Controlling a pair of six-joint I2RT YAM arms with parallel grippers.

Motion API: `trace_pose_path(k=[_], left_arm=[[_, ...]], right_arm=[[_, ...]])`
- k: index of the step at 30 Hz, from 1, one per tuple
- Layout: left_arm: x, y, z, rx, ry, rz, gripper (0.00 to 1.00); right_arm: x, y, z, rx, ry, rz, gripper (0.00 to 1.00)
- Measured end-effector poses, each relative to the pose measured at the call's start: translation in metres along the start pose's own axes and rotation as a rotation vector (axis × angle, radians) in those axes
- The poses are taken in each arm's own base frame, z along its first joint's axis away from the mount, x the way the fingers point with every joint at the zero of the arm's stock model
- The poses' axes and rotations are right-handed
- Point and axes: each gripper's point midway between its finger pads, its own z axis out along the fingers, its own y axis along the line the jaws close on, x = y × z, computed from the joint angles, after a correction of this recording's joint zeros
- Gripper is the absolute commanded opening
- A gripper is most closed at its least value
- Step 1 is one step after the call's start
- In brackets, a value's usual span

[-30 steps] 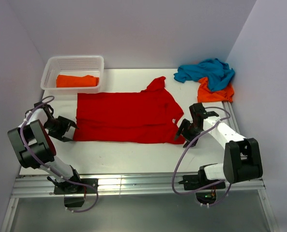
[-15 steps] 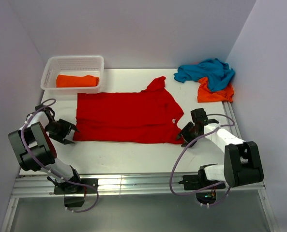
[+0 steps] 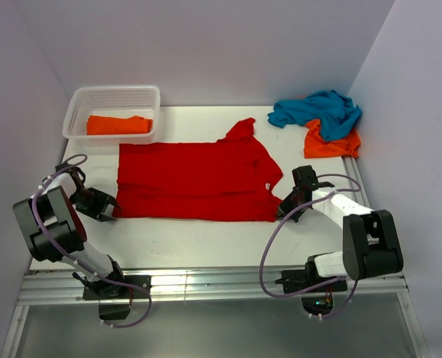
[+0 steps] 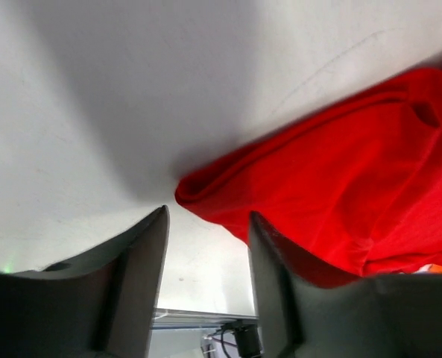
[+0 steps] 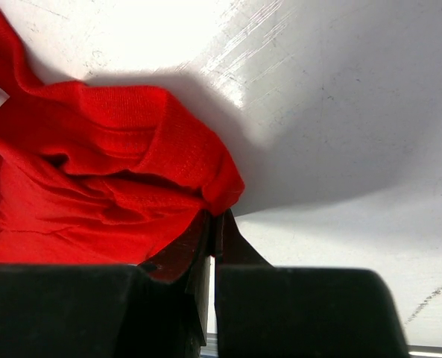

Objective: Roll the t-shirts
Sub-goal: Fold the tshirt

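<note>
A bright red t-shirt [image 3: 194, 179] lies spread flat in the middle of the table. My right gripper [image 3: 286, 209] sits low at its near right corner. In the right wrist view the right gripper [image 5: 213, 215] is shut, with a bunched fold of red cloth [image 5: 168, 149] pinched at its tips. My left gripper [image 3: 107, 205] rests at the shirt's near left corner. In the left wrist view the left gripper [image 4: 208, 214] is open, and the folded red corner [image 4: 198, 190] lies just ahead of the gap, against the right finger [image 4: 276, 276]. An orange t-shirt [image 3: 118, 124] lies folded in the basket.
The white lattice basket [image 3: 112, 93] stands at the back left. A crumpled teal t-shirt [image 3: 317, 108] lies on top of another orange t-shirt [image 3: 331, 143] at the back right corner. Walls close in the table on the left, back and right.
My right gripper came down to the shirt's near right corner and closed on the cloth. The left gripper's jaws narrowed somewhat at the near left corner.
</note>
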Motion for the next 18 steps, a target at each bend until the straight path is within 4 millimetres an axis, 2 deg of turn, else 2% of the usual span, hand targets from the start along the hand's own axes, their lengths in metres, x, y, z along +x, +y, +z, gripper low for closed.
trace_pose_path(k=[1, 2, 4, 5, 6, 12, 18], left_arm=[[0.0, 0.001, 0.002, -0.004, 0.003, -0.001, 0.44], [0.0, 0.002, 0.004, -0.007, 0.007, -0.003, 0.35], [0.0, 0.004, 0.01, -0.014, 0.015, -0.009, 0.28], [0.001, 0.005, 0.013, -0.017, 0.019, -0.01, 0.12], [0.002, 0.005, 0.014, -0.018, 0.027, -0.019, 0.0], [0.004, 0.003, 0.016, -0.008, 0.048, -0.035, 0.0], [0.006, 0.004, 0.016, -0.018, 0.05, -0.036, 0.0]], right_arm=[[0.0, 0.0, 0.0, 0.001, -0.001, -0.002, 0.0], [0.0, 0.0, 0.0, 0.001, -0.001, -0.003, 0.0], [0.0, 0.0, 0.0, 0.002, -0.001, -0.005, 0.0], [0.0, 0.0, -0.001, 0.001, -0.002, -0.006, 0.0], [0.0, -0.001, -0.001, 0.001, -0.002, -0.006, 0.0], [0.004, -0.007, -0.007, 0.018, 0.008, -0.017, 0.0], [0.017, -0.032, -0.012, 0.118, 0.055, -0.042, 0.0]])
